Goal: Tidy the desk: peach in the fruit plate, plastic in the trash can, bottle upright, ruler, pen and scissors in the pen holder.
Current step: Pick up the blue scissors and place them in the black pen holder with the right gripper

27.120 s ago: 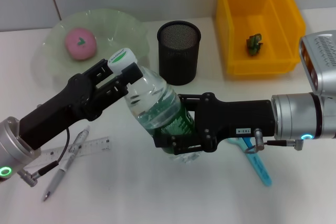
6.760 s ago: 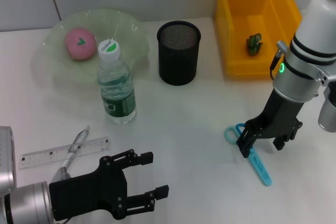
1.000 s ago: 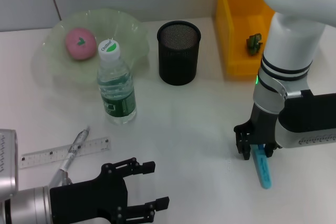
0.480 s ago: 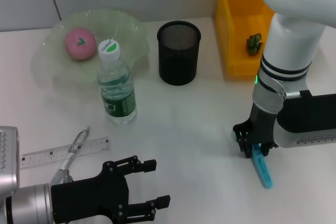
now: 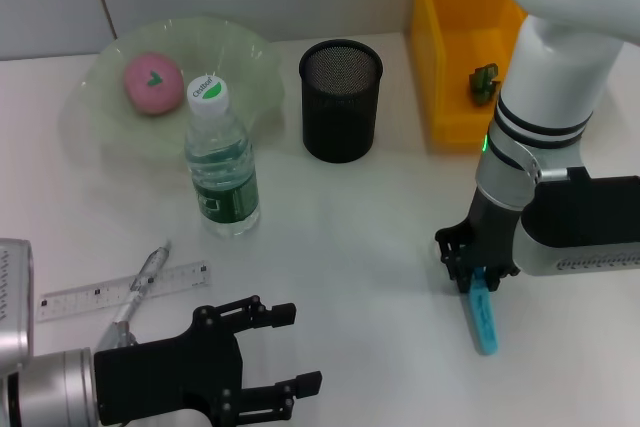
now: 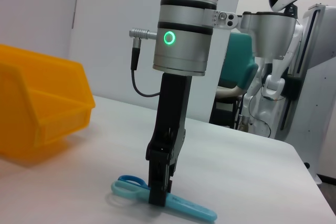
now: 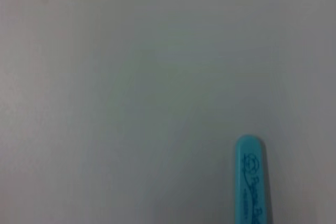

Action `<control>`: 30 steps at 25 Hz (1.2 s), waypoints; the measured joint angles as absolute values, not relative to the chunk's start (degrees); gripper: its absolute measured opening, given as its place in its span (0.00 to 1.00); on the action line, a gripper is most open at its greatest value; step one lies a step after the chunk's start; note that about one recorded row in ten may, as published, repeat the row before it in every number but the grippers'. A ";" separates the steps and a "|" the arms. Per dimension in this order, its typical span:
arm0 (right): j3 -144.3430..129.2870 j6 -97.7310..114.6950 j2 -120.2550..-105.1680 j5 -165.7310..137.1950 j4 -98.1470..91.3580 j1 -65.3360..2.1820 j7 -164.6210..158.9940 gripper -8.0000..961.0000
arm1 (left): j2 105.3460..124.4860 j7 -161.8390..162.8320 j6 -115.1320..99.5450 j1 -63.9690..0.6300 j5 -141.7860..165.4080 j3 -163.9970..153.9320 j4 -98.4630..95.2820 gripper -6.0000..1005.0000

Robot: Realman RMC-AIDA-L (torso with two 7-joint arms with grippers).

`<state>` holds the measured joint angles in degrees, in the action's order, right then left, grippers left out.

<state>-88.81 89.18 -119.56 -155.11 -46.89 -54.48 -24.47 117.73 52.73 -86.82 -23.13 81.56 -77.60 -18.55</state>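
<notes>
The blue scissors (image 5: 482, 322) lie low over the white desk at the right, and my right gripper (image 5: 470, 269) is shut on them near the handles. The left wrist view shows the same grip (image 6: 160, 195) on the scissors (image 6: 189, 211). In the right wrist view only the scissors' tip (image 7: 253, 182) shows. The peach (image 5: 152, 82) rests in the green fruit plate (image 5: 245, 52). Just in front of the plate the bottle (image 5: 220, 172) stands upright. The ruler (image 5: 90, 295) and pen (image 5: 140, 282) lie at front left, beside my open left gripper (image 5: 295, 349). The black mesh pen holder (image 5: 341, 100) stands at the back centre.
A yellow bin (image 5: 450, 57) at the back right holds a small green piece of plastic (image 5: 485, 84); its side also shows in the left wrist view (image 6: 42, 108). White desk surface lies between the bottle and the right gripper.
My right gripper has moved down from the bottle to the scissors. The left gripper has moved down and away from the bottle.
</notes>
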 joint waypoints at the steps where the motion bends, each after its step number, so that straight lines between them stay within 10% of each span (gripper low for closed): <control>1: -88.79 89.23 -119.59 -155.08 -47.30 -54.37 -24.83 0.25 | 117.71 52.74 -86.84 -23.13 81.56 -77.60 -18.54 0.78; 30: -78.71 85.22 -119.32 -122.98 -80.74 -32.75 -59.38 0.25 | 117.40 42.61 -93.52 -16.11 81.38 -67.33 -22.68 0.78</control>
<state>-78.71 85.22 -119.32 -122.98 -80.74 -32.75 -59.38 117.40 42.61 -93.52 -16.11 81.38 -67.33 -22.68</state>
